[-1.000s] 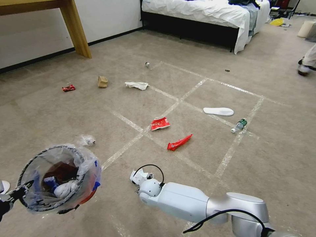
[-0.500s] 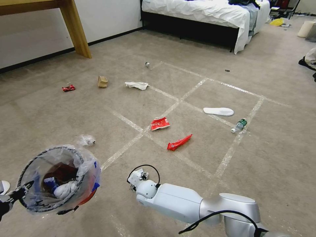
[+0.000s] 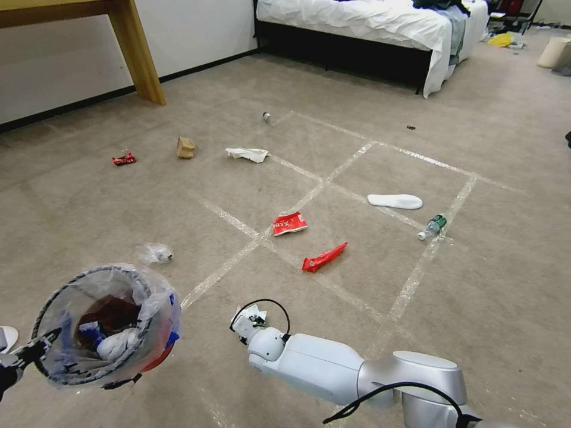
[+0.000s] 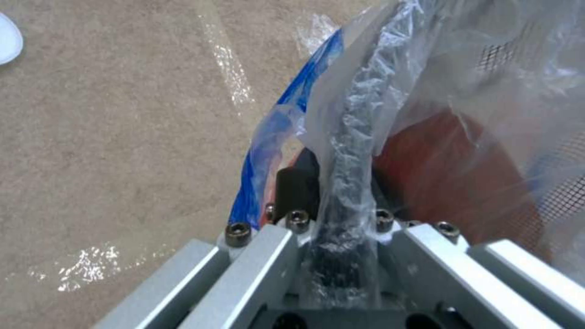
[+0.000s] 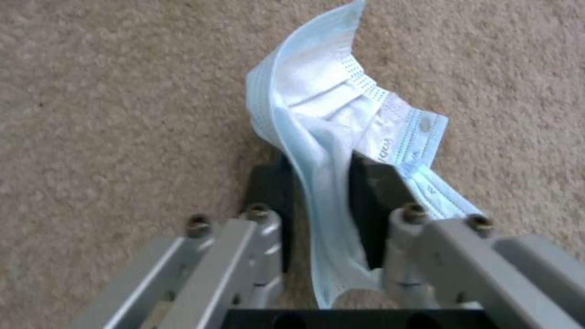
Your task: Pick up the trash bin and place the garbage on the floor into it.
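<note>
Right arm has slid a little left and nearer since a second ago; a person's foot at the room's far right edge has gone. Beige carpet point(image 3: 119, 208), pale tape grid, white-sheeted bed point(image 3: 369, 24) beyond. Trash bin point(image 3: 104, 327) hangs off the floor, left gripper point(image 4: 332, 219) clamped on its bagged rim; white wad and blue scrap inside. Right gripper point(image 5: 320, 201) pinches a pale blue face mask point(image 5: 317, 119) low over carpet, right of the bin. Red wrapper point(image 3: 324, 257) lies farther out.

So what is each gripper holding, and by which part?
Left gripper: bin, by its rim. Right gripper: face mask, by its pleated middle.
</note>
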Tool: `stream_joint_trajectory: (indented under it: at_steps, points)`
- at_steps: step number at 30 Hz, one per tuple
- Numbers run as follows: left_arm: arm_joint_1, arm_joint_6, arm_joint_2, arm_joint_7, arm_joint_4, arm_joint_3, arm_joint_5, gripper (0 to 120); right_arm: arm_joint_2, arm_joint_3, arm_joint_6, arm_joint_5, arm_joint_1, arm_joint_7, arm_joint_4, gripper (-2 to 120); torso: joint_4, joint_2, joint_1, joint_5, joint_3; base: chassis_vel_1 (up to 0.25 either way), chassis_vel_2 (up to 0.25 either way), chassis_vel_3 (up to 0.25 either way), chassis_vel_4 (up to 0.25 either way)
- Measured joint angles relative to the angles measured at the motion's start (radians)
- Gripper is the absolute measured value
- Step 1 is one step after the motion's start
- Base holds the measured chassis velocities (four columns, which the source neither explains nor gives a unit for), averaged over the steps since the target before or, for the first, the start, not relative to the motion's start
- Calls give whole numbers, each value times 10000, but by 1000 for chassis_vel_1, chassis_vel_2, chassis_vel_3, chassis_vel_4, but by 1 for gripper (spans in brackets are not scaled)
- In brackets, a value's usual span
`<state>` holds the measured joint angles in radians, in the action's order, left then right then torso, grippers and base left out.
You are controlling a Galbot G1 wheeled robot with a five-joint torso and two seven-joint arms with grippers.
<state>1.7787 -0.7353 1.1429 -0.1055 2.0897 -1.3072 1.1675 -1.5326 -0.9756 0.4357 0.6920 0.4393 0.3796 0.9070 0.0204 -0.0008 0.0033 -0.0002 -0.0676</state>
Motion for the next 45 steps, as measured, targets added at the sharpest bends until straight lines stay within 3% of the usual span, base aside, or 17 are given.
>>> stream_joint_trajectory:
  at_steps: [1,5,15,18,19,20,23,31,38,45]
  points:
    - [0,0,0,0,0,0,0,1,0,0,0,0,0,0,0,20,0,0,0,0,0,0,0,0,0]
    - [-35,0,11,1,-5,42,-44,1,118,17,-14,1,2,7,160,1,0,0,0,1,0,0,0,0,0]
    - [-67,0,-21,-32,21,79,-49,1,682,773,-19,207,-110,129,1359,0,1,0,0,0,0,0,0,0,0]
    - [-110,0,-77,-84,61,87,-6,1,919,1413,-13,376,-370,164,2347,0,1,0,0,0,0,0,0,0,0]
    - [-185,0,-103,-155,110,129,43,1,1043,2178,135,998,-755,296,3677,0,0,0,0,1,-1,0,0,0,0]
    - [-185,0,-103,-155,110,129,43,1,1043,2178,135,998,-755,296,3677,0,0,0,0,1,-1,0,0,0,0]
    - [-294,0,-122,-250,153,189,79,1,1070,3018,158,2179,-1657,305,5362,0,-1,0,1,0,-1,0,0,0,0]
    - [-467,0,-278,-530,161,245,276,1,1012,3527,10,4513,-3204,-288,7674,0,-1,0,0,-1,0,0,0,0,0]
    - [-605,0,-547,-939,135,364,555,1,1020,3145,717,6763,-3627,12,9039,0,0,0,1,-1,0,0,0,0,0]
    - [-628,0,-642,-1011,110,419,598,1,1013,2327,1250,7575,-3690,607,9368,0,1,0,1,-1,0,0,0,0,0]
